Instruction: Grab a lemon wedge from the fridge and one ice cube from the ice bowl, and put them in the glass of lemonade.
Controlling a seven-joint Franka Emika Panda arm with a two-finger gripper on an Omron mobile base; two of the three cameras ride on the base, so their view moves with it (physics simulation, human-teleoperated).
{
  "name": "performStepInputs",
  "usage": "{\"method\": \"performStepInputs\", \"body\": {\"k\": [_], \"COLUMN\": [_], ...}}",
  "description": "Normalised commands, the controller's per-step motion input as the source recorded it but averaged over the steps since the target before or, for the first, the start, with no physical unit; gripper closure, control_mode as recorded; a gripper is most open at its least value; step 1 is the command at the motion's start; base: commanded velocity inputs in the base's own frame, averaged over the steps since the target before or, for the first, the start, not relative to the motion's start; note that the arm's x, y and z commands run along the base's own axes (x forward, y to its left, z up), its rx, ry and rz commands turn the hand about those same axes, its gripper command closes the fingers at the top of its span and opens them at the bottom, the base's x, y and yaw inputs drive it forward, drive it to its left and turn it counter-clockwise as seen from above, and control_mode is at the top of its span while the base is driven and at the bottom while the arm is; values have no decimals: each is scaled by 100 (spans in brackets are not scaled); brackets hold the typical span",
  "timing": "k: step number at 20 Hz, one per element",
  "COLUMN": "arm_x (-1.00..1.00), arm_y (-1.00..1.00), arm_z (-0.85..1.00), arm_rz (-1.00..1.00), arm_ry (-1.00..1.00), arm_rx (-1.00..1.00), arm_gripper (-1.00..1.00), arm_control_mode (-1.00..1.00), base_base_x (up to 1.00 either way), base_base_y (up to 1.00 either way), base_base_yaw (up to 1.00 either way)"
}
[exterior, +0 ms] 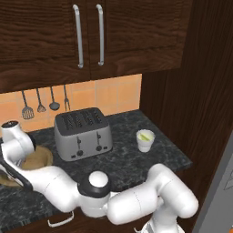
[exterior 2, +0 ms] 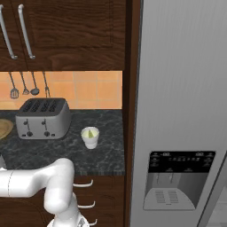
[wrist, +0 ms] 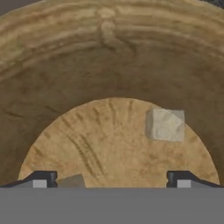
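My claw [wrist: 112,180] hangs inside the wooden bowl [wrist: 109,65], jaws spread wide and grasping nothing, set to drop around an ice cube [wrist: 165,125]. The cube, pale, translucent and blocky, lies on the bowl's floor toward the right fingertip [wrist: 178,178]. The cup of lemonade [exterior: 145,140] stands beyond the toaster [exterior: 83,133], a yellow-green wedge floating in it.

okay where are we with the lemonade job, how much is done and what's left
Done, it seems: a lemon wedge already sits in the glass of lemonade by the toaster. In hand: the tool hangs open inside the ice bowl, an ice cube lying just ahead of it, not yet gripped. Left: grasp one cube, carry it to the glass and drop it in.
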Motion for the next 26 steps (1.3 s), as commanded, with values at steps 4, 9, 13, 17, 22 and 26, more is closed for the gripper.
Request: {"method": "performStepInputs", "body": {"k": [4, 9, 13, 17, 22, 26], "arm_x": [0, 0, 0, 0, 0, 0], "arm_y": [0, 0, 0, 0, -3, -6], "arm_z": [-9, -31, -33, -25, -22, -34], "arm_rz": [0, 0, 0, 0, 0, 0], "arm_ry": [0, 0, 0, 4, 7, 17], "arm_rx": [7, 4, 3, 3, 1, 0], "arm_gripper": [-100, -100, -100, -100, -100, -100], "arm_control_mode": [-100, -100, -100, -100, -100, -100], "base_base_x": [0, 0, 0, 0, 0, 0], "base_base_y": [0, 0, 0, 0, 0, 0], "base_base_yaw": [0, 0, 0, 0, 0, 0]}}
